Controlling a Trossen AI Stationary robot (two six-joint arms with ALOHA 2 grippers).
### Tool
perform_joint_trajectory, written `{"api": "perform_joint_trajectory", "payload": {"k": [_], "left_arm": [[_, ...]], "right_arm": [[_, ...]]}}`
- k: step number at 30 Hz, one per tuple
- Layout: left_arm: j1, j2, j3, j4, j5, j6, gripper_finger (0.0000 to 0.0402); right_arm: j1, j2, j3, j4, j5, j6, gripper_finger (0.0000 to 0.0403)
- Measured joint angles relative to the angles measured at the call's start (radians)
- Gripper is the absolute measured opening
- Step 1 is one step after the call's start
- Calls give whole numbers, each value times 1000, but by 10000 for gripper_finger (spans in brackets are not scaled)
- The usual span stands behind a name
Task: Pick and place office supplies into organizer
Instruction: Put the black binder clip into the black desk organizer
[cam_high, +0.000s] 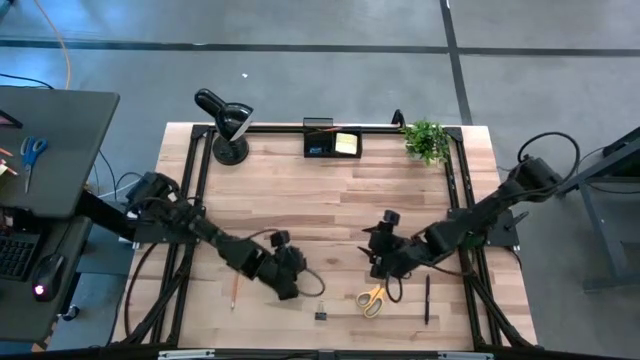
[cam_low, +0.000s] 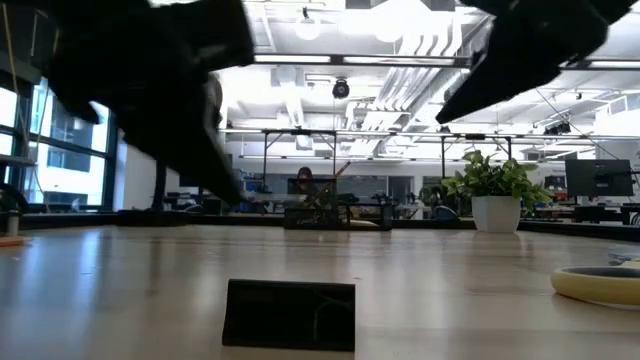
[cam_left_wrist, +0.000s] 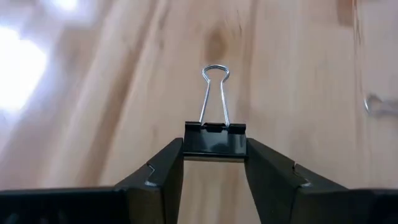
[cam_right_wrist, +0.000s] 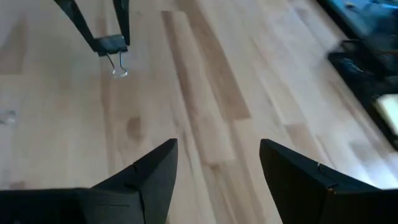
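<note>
So the left gripper (cam_left_wrist: 214, 163) is out over the near middle of the wooden table (cam_high: 330, 200) with its jaws clamped on a black binder clip (cam_left_wrist: 215, 138), one finger on each side of the clip's body, and the wire handles stick out forward past the fingertips. You can see the same clip from the right wrist view too, pinched between the left arm's fingers above the wood. A second binder clip (cam_high: 321, 314) sits loose on the table near the front edge, just beyond the left gripper, and the low view has it right in front of the camera. The right gripper (cam_right_wrist: 217, 165) hangs over the table a little right of centre with its jaws wide apart and nothing between them. Just beside it, toward the front edge, are the yellow-handled scissors (cam_high: 373, 298), and a black pen (cam_high: 427, 299) lies a bit further right. An orange pencil (cam_high: 233, 292) is off by the left arm. The organizer (cam_high: 333, 144) is at the far edge of the table, centre-ish, with a yellow sticky-note pad (cam_high: 347, 143) in its right side. There's a black desk lamp (cam_high: 226, 122) to its left and a small potted plant (cam_high: 427, 139) to its right.
</note>
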Motion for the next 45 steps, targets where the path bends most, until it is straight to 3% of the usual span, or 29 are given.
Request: {"api": "perform_joint_trajectory", "payload": {"k": [13, 19, 26, 35, 45], "left_arm": [[405, -97, 0, 11, 64, 450, 137], [625, -97, 0, 78, 92, 640, 138], [810, -97, 24, 162, 247, 768, 138], [940, -92, 28, 236, 233, 917, 138], [968, -6, 29, 376, 210, 1038, 138]], "right_arm": [[75, 10, 0, -110, 238, 121, 222], [75, 23, 0, -123, 262, 126, 222], [75, 33, 0, -176, 286, 163, 222], [75, 51, 0, -200, 291, 221, 222], [118, 51, 0, -196, 283, 333, 222]]}}
